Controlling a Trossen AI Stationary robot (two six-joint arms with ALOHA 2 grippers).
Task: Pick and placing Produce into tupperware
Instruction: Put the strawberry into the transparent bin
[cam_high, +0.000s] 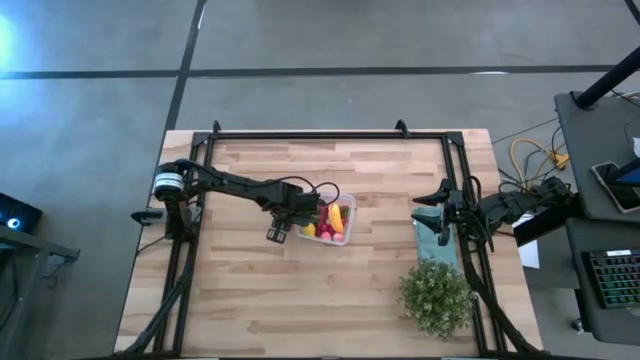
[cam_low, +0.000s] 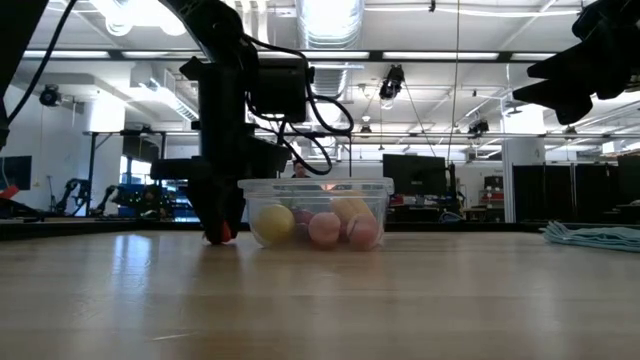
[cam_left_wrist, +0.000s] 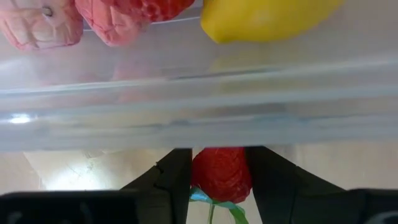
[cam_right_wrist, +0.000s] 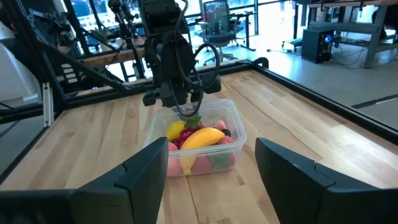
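Note:
The tupperware (cam_high: 347, 203) is a clear box at the table's middle. It holds a yellow lemon (cam_left_wrist: 261, 18), pink berries (cam_left_wrist: 37, 25) and an orange-yellow curved piece (cam_right_wrist: 202, 137). My left gripper (cam_left_wrist: 221, 180) points down just outside the box's left wall (cam_left_wrist: 199, 99) and is shut on a red strawberry (cam_left_wrist: 221, 173) with a green leaf. In the low view that gripper (cam_low: 220, 225) stands at the box's left side. My right gripper (cam_right_wrist: 211, 149) waits open at the table's right, above the teal cloth (cam_high: 430, 235). My left gripper pinches the strawberry's two sides (cam_left_wrist: 199, 174) between its two fingers (cam_left_wrist: 177, 180). It comes from above, pointing down. The strawberry sits low beside the box's outer wall, and its red underside (cam_low: 222, 236) is at the table's surface.
A bushy green plant (cam_high: 436, 296) stands near the table's front right. The teal cloth (cam_low: 595, 235) lies at the right edge. A black frame rail (cam_high: 300, 135) runs round the table. Bare wood (cam_high: 300, 300) spreads in front of the box.

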